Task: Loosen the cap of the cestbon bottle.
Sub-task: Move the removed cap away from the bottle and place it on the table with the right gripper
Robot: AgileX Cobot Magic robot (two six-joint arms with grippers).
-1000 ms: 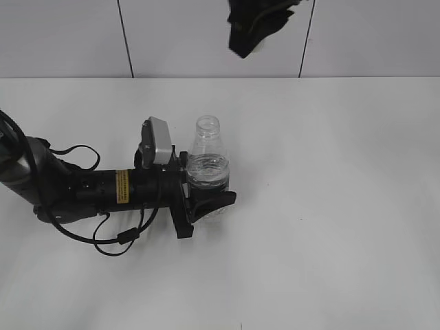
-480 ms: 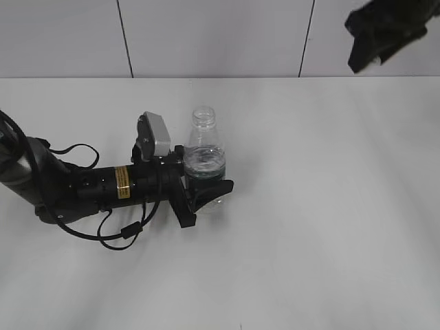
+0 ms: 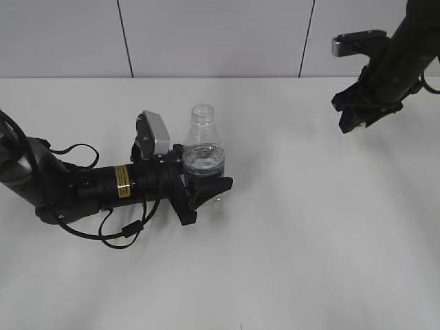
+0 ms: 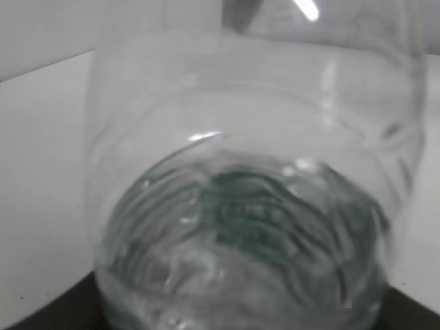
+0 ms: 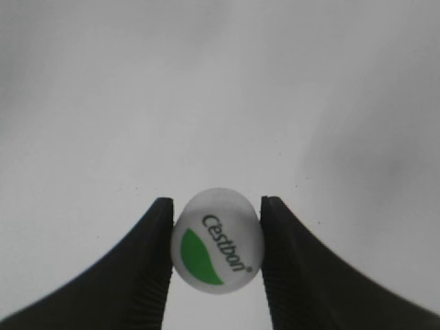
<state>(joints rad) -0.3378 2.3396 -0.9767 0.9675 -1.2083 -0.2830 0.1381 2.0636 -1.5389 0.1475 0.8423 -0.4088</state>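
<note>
The left arm lies low along the white bench point(image 3: 309, 227), reaching from the left edge toward the centre, with its wrist camera housing on top. The left tool point(image 3: 203, 190) is closed around the lower body of the cestbon bottle point(image 3: 203, 155), which stands upright on the bench left of centre with its neck open and uncapped; the left wrist view shows the clear bottle wall and water inside at close range. The right arm descends from the upper right corner, well apart from the bottle, its right tool point(image 3: 359, 113) held above the bench. In the right wrist view, the right tool's fingers point(image 5: 148, 268) are clamped on the cap point(image 5: 218, 240), one on each side. Count: one bottle, one cap, two arms.
</note>
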